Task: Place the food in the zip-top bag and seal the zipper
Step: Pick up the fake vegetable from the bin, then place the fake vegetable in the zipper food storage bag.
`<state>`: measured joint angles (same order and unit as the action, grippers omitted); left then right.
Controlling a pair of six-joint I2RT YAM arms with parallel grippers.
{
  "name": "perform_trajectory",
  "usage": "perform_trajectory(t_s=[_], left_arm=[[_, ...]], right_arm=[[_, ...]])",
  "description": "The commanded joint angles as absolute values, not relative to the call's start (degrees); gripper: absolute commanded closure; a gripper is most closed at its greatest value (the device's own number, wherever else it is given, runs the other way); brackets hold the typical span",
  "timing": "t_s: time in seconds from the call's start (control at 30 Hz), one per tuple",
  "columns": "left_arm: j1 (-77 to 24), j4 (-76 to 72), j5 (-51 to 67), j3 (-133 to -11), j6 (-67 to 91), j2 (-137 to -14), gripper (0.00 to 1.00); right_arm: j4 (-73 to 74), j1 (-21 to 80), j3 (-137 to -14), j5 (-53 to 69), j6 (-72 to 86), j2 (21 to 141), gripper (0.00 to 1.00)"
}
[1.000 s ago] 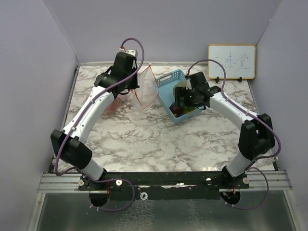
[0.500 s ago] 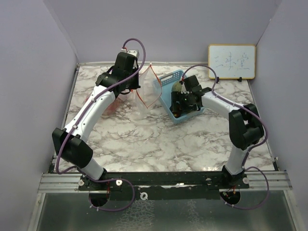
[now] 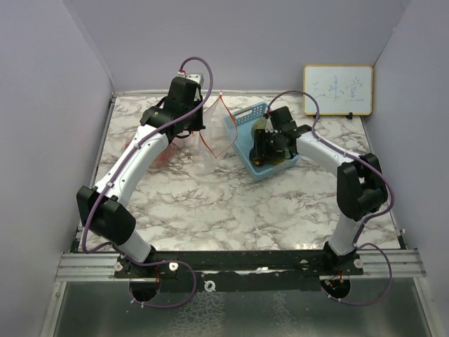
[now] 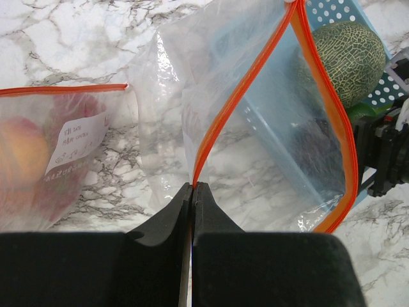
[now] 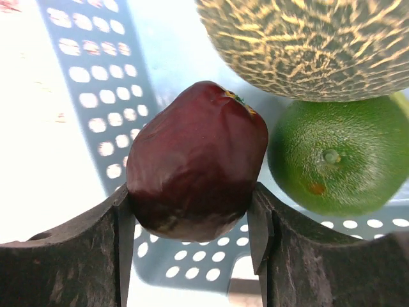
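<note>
dark purple fruit (image 5: 195, 160) squeezed between the right fingers (image 5: 96, 256); left fingers (image 4: 163, 224) pinch the zip-top bag (image 4: 255, 128).

Blue mesh basket (image 3: 245, 114) on marble table (image 3: 210, 203); whiteboard (image 3: 337, 90) behind, writing possibly characters

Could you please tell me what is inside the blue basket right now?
The blue basket holds a netted melon, a green fruit and a dark red fruit gripped by the right tool. Anything beneath them is covered.
</note>
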<state>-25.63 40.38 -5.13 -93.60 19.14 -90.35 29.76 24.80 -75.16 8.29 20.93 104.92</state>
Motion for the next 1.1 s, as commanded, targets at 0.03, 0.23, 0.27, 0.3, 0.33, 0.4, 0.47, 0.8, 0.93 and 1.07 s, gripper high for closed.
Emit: perform_trajectory(t_s=[0.03,0.23,0.27,0.3,0.33,0.4,0.47,0.8,0.93,1.07], left_arm=[[-25.8,39.3,-3.8,-92.9,18.5,-91.0,1.00],[-25.7,39.1,-2.9,-93.2,19.0,-91.5,1.00],[-25.8,39.0,-2.8,-93.4,19.0,-91.6,1.00],[-25.8,39.0,-2.7,-93.5,19.1,-91.8,1.00],[-25.8,39.0,-2.6,-93.5,19.1,-91.9,1.00],[-25.8,38.9,-2.3,-93.7,19.2,-92.1,1.00],[-25.8,38.8,-1.8,-93.8,19.5,-92.2,1.00],[-25.7,38.8,-1.3,-94.1,19.5,-91.7,1.00],[-25.7,38.7,-1.1,-94.1,19.4,-91.8,1.00],[-25.8,38.7,-0.2,-94.5,19.5,-92.5,1.00]], right_arm=[[28.6,25.0,-79.9,16.0,16.9,93.0,0.66],[24.1,25.1,-82.9,28.3,16.1,85.9,0.65],[23.2,25.2,-83.8,30.7,16.2,85.8,0.65],[22.3,25.5,-84.9,32.4,16.3,86.0,0.65],[21.3,26.0,-86.0,34.1,16.5,86.5,0.64],[19.6,27.3,-87.9,35.8,16.7,88.7,0.61],[18.3,28.4,-89.8,35.9,17.5,91.8,0.58],[23.2,30.8,-97.3,26.5,17.8,100.9,0.19],[23.7,30.8,-95.6,19.6,15.6,97.0,0.02],[26.7,30.8,-94.9,13.4,13.1,93.5,0.00]])
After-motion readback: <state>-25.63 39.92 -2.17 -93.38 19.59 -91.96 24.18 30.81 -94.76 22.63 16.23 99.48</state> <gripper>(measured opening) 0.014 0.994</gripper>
